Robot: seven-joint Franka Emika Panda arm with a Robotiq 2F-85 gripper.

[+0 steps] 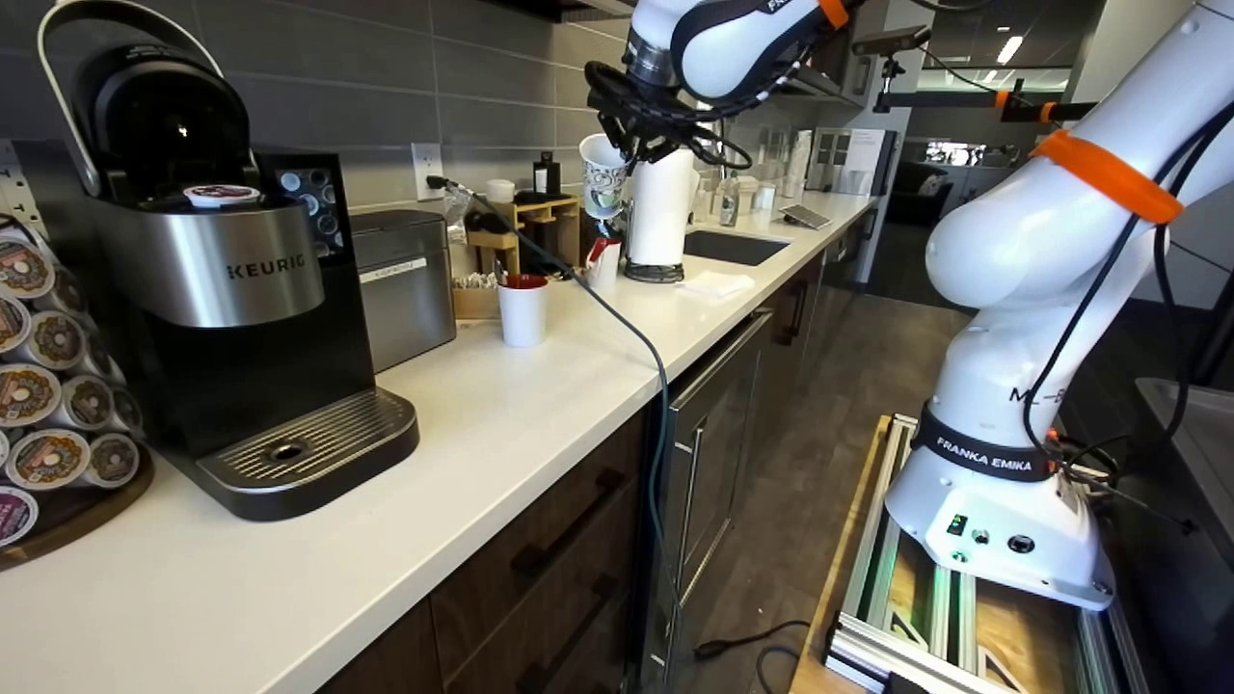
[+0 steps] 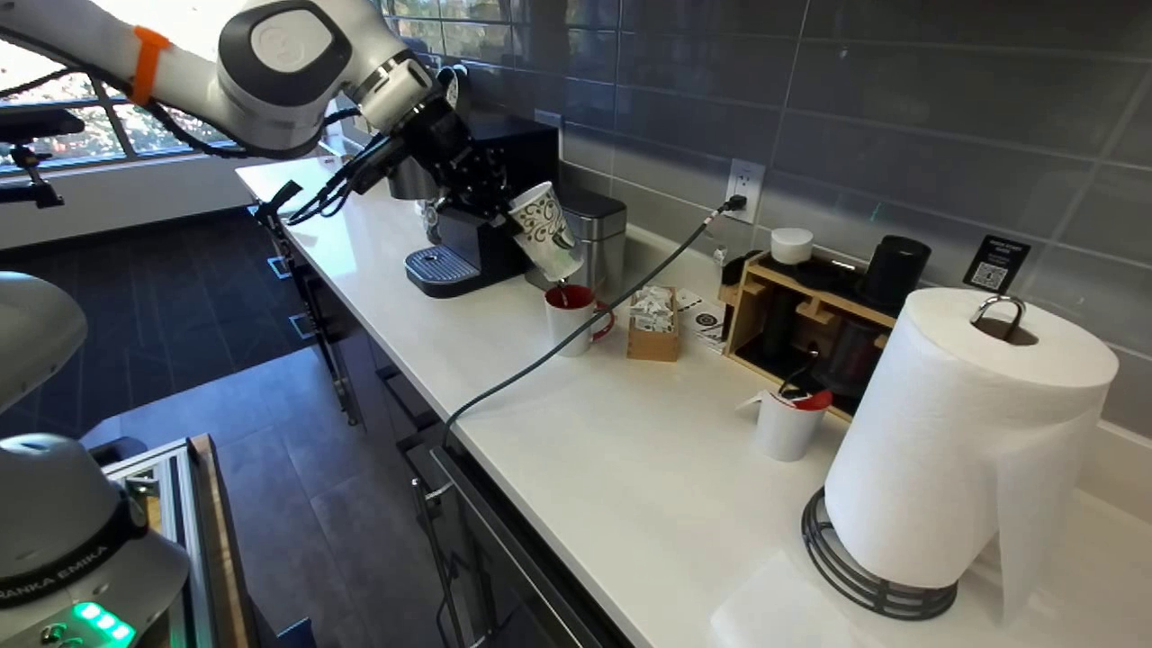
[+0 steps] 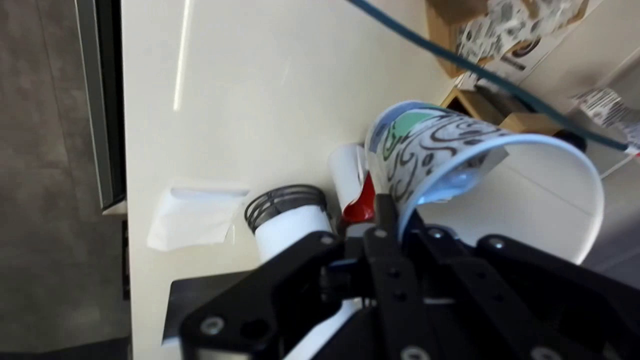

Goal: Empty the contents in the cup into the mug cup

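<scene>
Above a white kitchen worktop (image 2: pixel 621 477), the gripper (image 3: pixel 399 218) pinches a patterned paper cup (image 2: pixel 546 234) by one side at the rim, leaving the mouth unobstructed, presumably for pouring; a red-handled white mug (image 2: pixel 562 324) stands upright on the worktop, likely the receiver.

window (image 2: pixel 184 22) blown out | ceiling light (image 1: pixel 1009 49) lit | counter (image 3: pixel 280 75) glare-streaked | wrist view seems slightly blurred

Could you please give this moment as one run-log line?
gripper: shut on paper cup | cup pose: tilted, mouth up, above counter | mug by packet box: upright | pour: none visible
</scene>
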